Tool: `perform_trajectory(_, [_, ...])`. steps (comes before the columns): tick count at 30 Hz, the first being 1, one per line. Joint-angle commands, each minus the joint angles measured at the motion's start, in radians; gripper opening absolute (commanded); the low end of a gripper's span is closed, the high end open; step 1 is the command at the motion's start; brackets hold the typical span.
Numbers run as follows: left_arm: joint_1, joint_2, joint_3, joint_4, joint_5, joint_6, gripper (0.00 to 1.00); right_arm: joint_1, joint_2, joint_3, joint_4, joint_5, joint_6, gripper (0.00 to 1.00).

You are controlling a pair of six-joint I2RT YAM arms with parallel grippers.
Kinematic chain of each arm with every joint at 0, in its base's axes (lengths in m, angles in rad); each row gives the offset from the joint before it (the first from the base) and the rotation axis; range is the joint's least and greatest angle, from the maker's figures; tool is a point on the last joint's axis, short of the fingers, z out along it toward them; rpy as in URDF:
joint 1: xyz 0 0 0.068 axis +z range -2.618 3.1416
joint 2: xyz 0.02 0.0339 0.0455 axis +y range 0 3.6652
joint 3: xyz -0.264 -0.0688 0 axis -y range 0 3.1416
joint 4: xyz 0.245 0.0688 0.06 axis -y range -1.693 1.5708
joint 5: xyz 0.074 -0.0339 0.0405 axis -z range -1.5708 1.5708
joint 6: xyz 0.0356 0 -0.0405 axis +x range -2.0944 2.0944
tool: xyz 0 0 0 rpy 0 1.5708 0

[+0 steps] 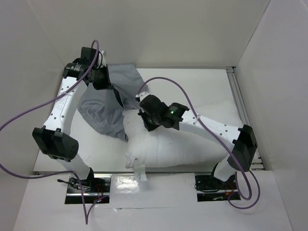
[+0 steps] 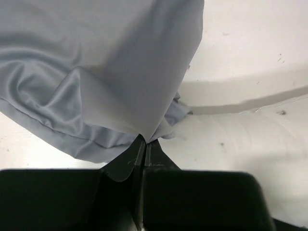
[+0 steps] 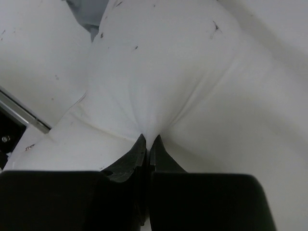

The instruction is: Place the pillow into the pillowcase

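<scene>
**Both pincers pinched on cloth; pillow lies against the pillowcase**

The pillow point(image 1: 180, 147) lies on the near half of the table point(image 1: 211, 86), running from the right arm's base toward the middle. Most of it is bare and white. Its small tag point(image 1: 141, 174) hangs over the near edge. The pillow's far-left end rises and meets the pillowcase point(image 1: 103, 110). The top view does not show whether that end is tucked inside.

The pillowcase sits left of center, crumpled and grey, spreading from the far left toward the pillow. Its upper part is lifted off the table.

The left gripper point(image 1: 109, 86) is at the far-left corner, above the pillowcase. In the left wrist view its fingers point(image 2: 139, 147) are pressed together with a fold of the grey pillowcase point(image 2: 96, 72) caught between their tips, and the cloth drapes away from them.

The right gripper point(image 1: 144, 121) reaches in from the right to the pillow's raised end. In the right wrist view its fingers point(image 3: 139, 149) are nearly closed on a pinch of the white pillow point(image 3: 168, 72), with creases fanning out from the tips. A sliver of grey pillowcase point(image 3: 86, 9) shows at the top of that view.

Purple cables point(image 1: 29, 113) loop beside both arms.
</scene>
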Motion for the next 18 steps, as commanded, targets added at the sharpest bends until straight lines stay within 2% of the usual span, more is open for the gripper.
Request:
perform_trajectory(1, [-0.014, -0.014, -0.018, 0.014, -0.025, 0.03, 0.0, -0.042, -0.082, 0.025, 0.047, 0.122, 0.061, 0.0])
perform_trajectory(10, [-0.073, -0.004, -0.028, -0.004, -0.062, 0.058, 0.0, -0.083, -0.167, -0.015, 0.13, 0.266, 0.189, 0.0])
perform_trajectory(18, [-0.156, 0.054, 0.037, -0.014, -0.03, 0.069, 0.0, -0.117, -0.144, -0.029, 0.171, 0.19, 0.19, 0.0])
